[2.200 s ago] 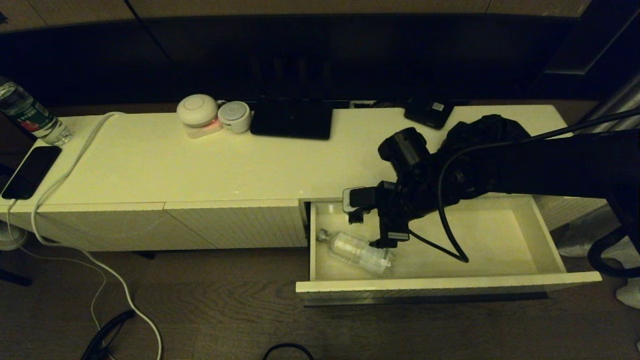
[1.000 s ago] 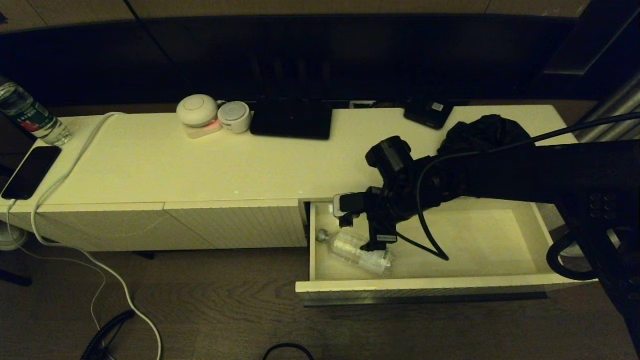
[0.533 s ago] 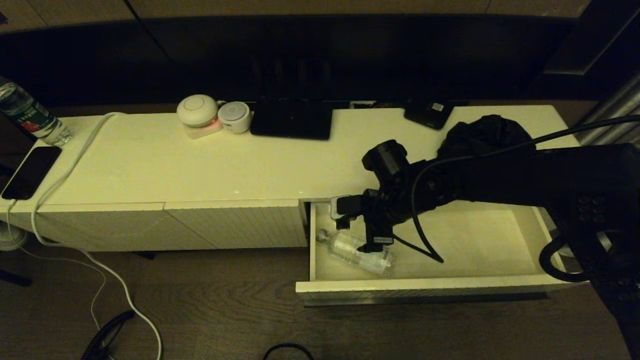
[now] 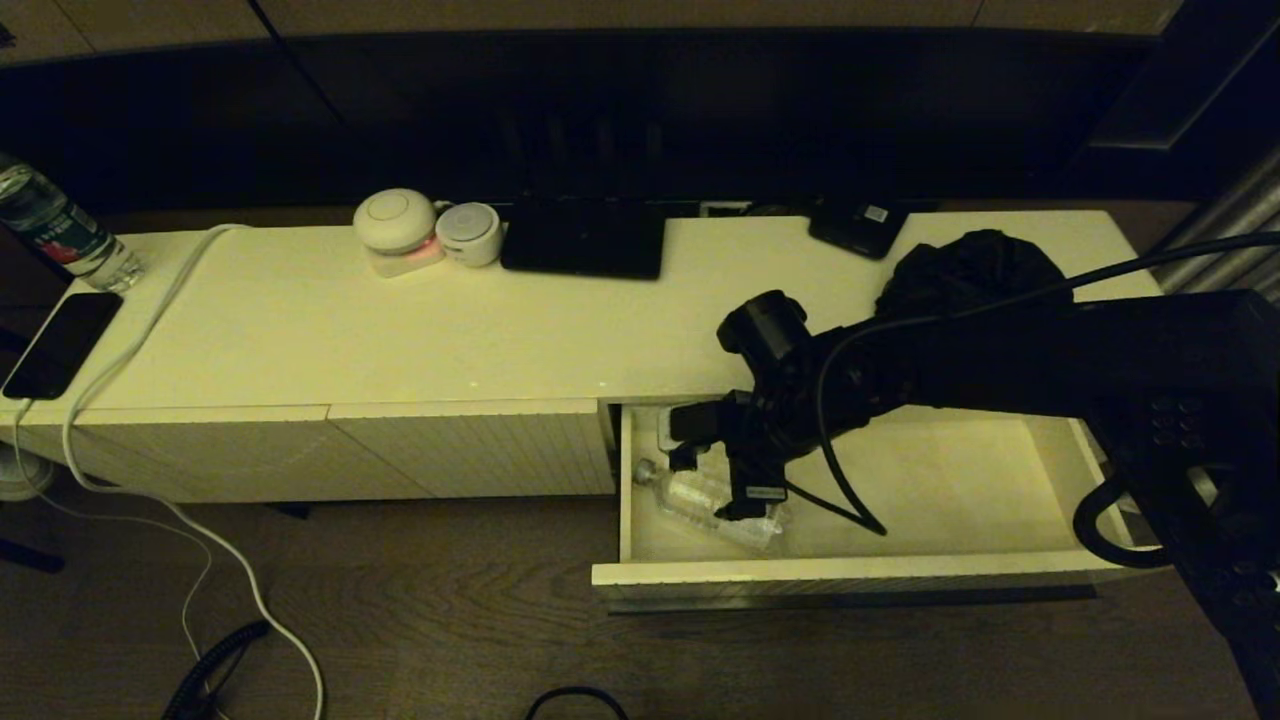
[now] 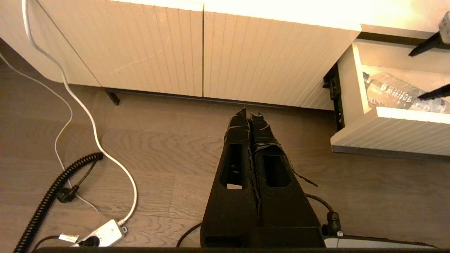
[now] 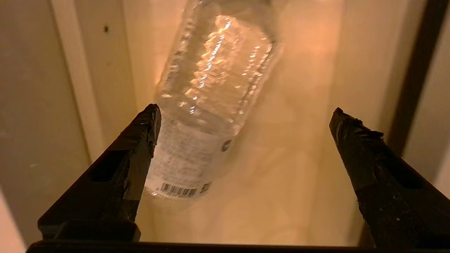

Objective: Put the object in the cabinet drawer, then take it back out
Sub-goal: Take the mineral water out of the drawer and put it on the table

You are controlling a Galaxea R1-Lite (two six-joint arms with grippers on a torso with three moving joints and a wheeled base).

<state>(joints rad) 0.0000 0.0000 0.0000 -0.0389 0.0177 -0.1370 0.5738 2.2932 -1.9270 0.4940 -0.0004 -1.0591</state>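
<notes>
The cabinet drawer stands pulled out at the right end of the cabinet. The object, a clear plastic bottle, lies on its side in the drawer's left part, cap toward the left wall. My right gripper hangs low inside the drawer over the bottle, open. In the right wrist view the bottle lies beside one of the fingers, off-centre in the wide gap, with nothing gripped. My left gripper is shut and empty, parked above the floor in front of the cabinet; its view catches the bottle and drawer front.
On the cabinet top stand two white round devices, a dark flat box, a small black device and a black cloth bundle. Far left are a phone, another bottle and a white cable. Cables lie on the floor.
My right arm has shifted left and sunk lower into the drawer, bringing the open fingers down around the bottle's level. The bottle has stayed where it lay.
</notes>
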